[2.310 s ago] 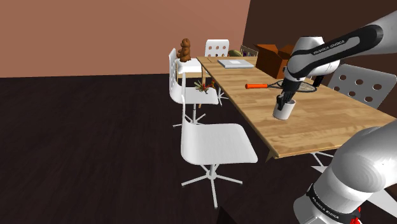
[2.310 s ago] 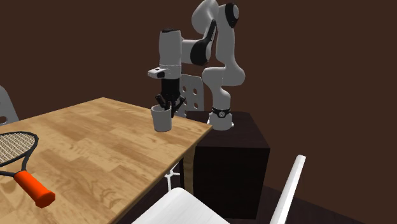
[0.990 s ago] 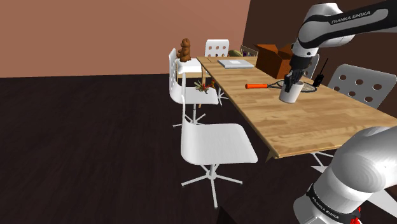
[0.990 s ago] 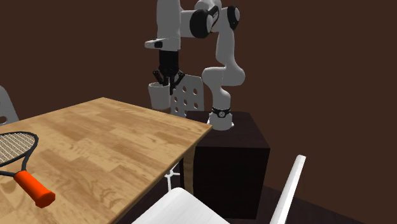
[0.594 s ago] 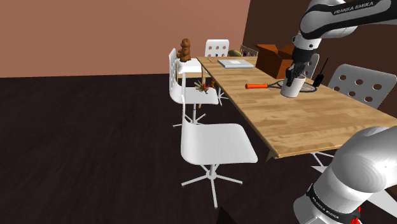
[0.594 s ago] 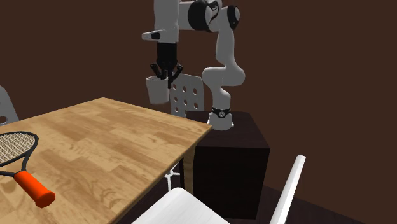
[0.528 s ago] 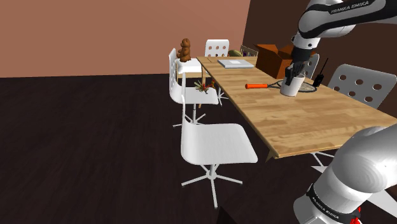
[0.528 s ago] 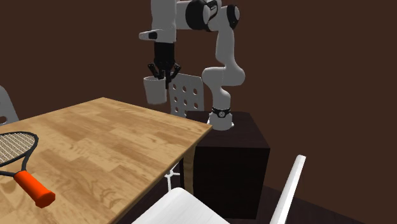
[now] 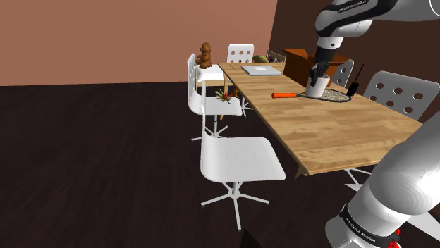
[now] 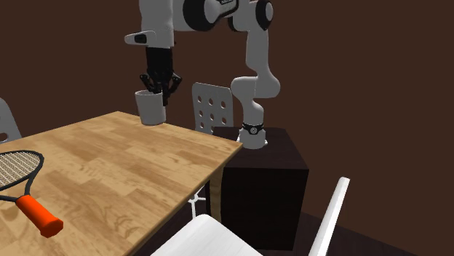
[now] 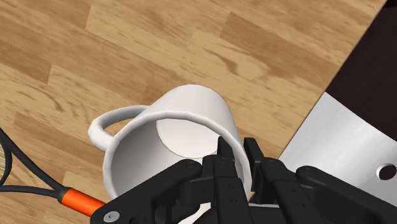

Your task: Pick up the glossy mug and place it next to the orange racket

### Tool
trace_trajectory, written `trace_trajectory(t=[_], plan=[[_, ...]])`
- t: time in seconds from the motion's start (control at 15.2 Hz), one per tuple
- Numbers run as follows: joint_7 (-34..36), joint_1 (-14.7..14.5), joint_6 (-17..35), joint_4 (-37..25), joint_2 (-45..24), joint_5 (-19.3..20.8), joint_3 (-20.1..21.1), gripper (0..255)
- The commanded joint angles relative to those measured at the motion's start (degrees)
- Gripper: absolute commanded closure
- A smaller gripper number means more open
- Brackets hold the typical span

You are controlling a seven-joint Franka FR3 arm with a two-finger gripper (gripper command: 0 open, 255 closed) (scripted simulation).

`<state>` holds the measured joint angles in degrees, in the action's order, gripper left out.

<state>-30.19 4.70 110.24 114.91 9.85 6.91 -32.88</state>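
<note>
My gripper (image 11: 238,159) is shut on the rim of a white mug (image 11: 172,137), one finger inside and one outside, with the mug's handle on the far side from the fingers. The mug (image 9: 316,87) hangs upright above the wooden table (image 9: 338,130), over bare wood to the side of the racket (image 9: 331,95), whose orange grip (image 9: 285,94) points toward the shoulder view's left. In the second exterior view the gripper (image 10: 158,89) holds the mug (image 10: 150,108) above the table's far edge, and the racket (image 10: 22,185) lies at the left.
White chairs (image 9: 236,158) stand along the table's near side, and a perforated one (image 9: 398,91) stands behind it. A grey laptop-like slab (image 9: 259,69), a brown box (image 9: 300,63) and a brown figure (image 9: 204,55) sit at the far end.
The gripper has carried the mug up off the table and along it toward the racket, further from the stand. It now hangs over bare table, not yet at the racket.
</note>
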Motion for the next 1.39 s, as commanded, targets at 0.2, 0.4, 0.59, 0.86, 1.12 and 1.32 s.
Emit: trace_trajectory(t=[0.2,0.4,0.59,0.86,1.12,1.32], plan=[[-6.91,0.89,-2.07,-15.09,-15.34,-9.28,-3.05,255],[-10.48,3.89,-4.88,-25.10,-24.24,-14.84,-3.36,255],[-12.90,8.47,-9.00,-37.02,-33.41,-19.91,-2.56,255],[-13.74,11.75,-10.66,-44.03,-39.22,-22.60,-1.47,255],[-13.95,11.06,-7.43,-40.46,-38.97,-22.58,-1.41,255],[-14.13,10.67,-5.12,-38.09,-38.97,-22.67,-1.33,255]])
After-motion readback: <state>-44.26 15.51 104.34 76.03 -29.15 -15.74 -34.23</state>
